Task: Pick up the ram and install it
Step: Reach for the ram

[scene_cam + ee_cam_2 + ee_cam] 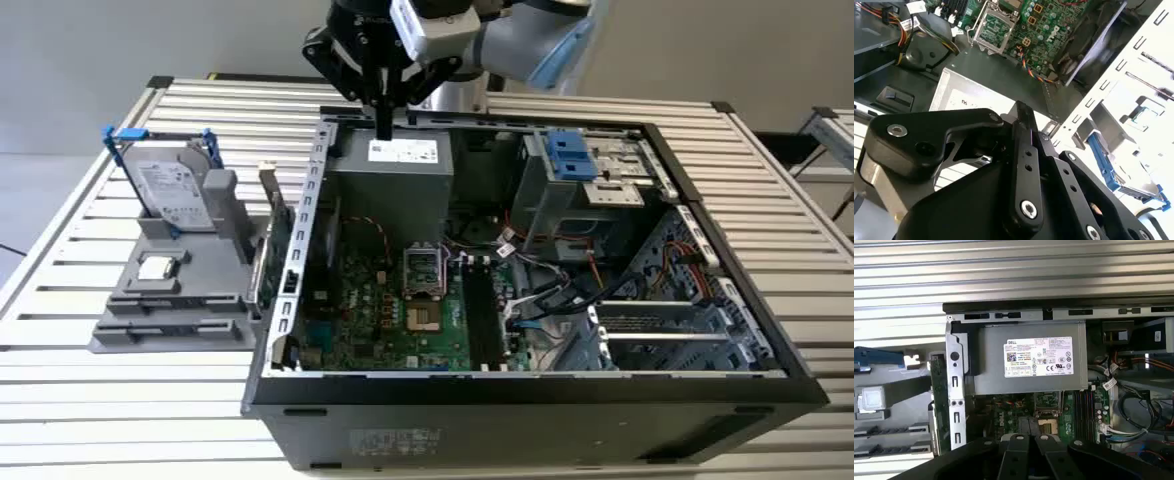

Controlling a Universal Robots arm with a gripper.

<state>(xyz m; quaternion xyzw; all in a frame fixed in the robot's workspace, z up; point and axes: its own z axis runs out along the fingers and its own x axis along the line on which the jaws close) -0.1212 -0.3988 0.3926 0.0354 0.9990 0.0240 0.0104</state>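
The ram point(280, 250) is a slim dark green stick. It stands on edge in the grey holder point(174, 310), just outside the case wall on the exterior view's left. In the first wrist view the ram point(938, 400) runs along the case's metal edge. My gripper point(384, 128) hangs over the grey power supply point(390, 175) at the back of the open case, up and away from the ram. Its fingers are pressed together with nothing between them, as both wrist views show point(1022, 109) point(1029, 422). The motherboard's black slots point(483, 320) point(1084, 410) lie beside the processor socket point(420, 275).
The holder also carries a silver hard drive in a blue frame point(174, 185) and a small square chip point(158, 267). Inside the case are loose cables point(561, 290) and a drive cage with a blue latch point(571, 155). A slatted metal table point(120, 400) surrounds it.
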